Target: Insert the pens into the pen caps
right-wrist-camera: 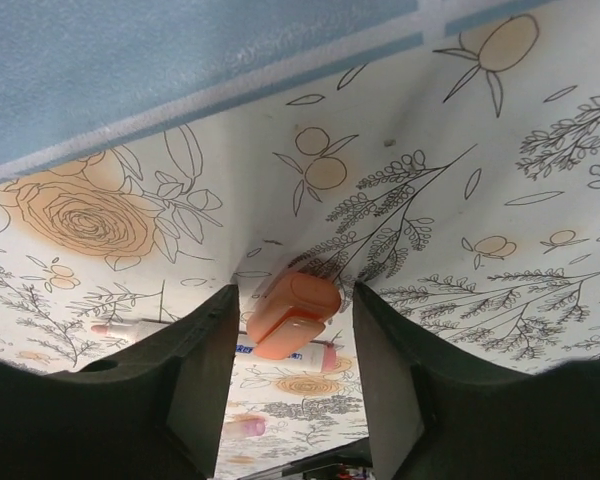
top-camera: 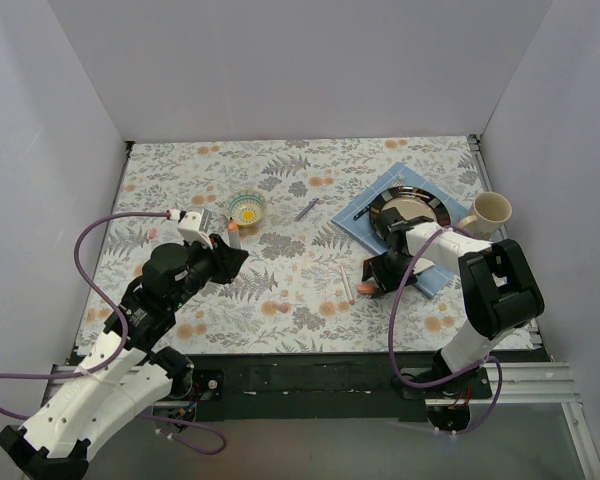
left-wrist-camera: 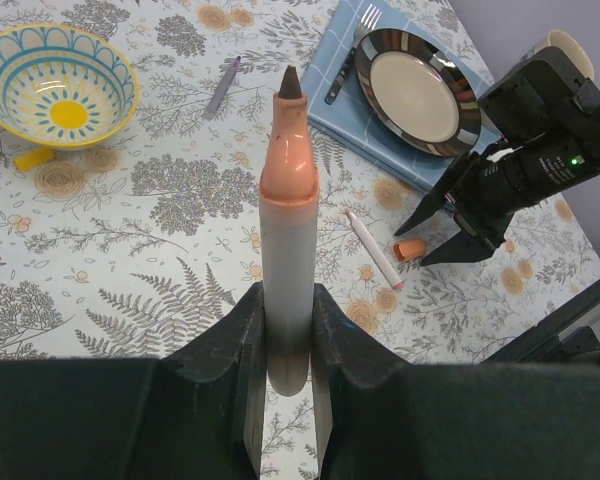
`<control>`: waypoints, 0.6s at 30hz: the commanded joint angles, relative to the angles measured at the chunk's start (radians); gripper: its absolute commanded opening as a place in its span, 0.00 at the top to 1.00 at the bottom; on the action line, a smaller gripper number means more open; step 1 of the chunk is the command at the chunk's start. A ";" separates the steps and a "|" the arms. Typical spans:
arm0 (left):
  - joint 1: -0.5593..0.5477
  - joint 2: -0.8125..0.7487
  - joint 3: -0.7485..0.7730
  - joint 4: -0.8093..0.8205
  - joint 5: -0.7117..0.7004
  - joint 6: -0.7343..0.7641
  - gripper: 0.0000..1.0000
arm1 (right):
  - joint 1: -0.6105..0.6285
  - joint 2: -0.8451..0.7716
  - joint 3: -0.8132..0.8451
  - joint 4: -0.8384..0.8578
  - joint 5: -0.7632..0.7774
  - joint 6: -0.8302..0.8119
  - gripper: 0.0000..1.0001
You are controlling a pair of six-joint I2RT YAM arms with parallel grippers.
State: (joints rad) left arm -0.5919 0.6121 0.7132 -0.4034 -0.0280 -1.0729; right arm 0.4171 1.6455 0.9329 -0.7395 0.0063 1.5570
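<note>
The left gripper clamped a pen. The right gripper, fingers apart, straddled an orange cap; closing looked due next.

A patterned bowl sits left of centre on a floral tablecloth; at right, a striped plate rests on a blue cloth beside a cream mug.

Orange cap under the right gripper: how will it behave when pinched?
The orange cap looks like small plastic, so probably light and stiff. Its rounded, glossy sides may roll or squirt out as the open right gripper closes. Lying loose on the tablecloth, it could skid if nudged.
</note>
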 commanded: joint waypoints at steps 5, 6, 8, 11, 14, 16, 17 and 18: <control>0.000 -0.003 0.008 0.006 -0.004 0.013 1.00 | 0.032 0.019 -0.031 -0.029 0.204 -0.124 0.60; 0.000 -0.008 0.008 0.006 -0.006 0.014 1.00 | 0.038 0.025 -0.007 -0.040 0.225 -0.141 0.60; 0.000 -0.012 0.005 0.008 -0.009 0.013 1.00 | 0.051 0.042 0.010 -0.076 0.271 -0.169 0.60; 0.000 -0.018 0.005 0.008 -0.015 0.010 1.00 | 0.054 0.040 0.024 -0.075 0.313 -0.250 0.63; 0.000 -0.014 0.003 0.011 -0.004 0.007 1.00 | 0.057 0.016 0.024 -0.055 0.372 -0.331 0.71; -0.002 -0.003 0.003 0.012 0.008 0.005 1.00 | 0.057 -0.009 0.021 -0.022 0.397 -0.406 0.74; -0.002 0.000 0.005 0.015 0.020 0.005 1.00 | 0.058 -0.018 0.015 -0.006 0.400 -0.434 0.75; 0.000 0.006 0.003 0.017 0.023 -0.001 1.00 | 0.058 -0.027 0.012 0.035 0.400 -0.474 0.80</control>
State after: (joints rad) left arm -0.5922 0.6079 0.7132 -0.4030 -0.0269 -1.0733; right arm 0.4801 1.6413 0.9653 -0.7696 0.2298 1.2560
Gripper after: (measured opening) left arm 0.171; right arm 0.349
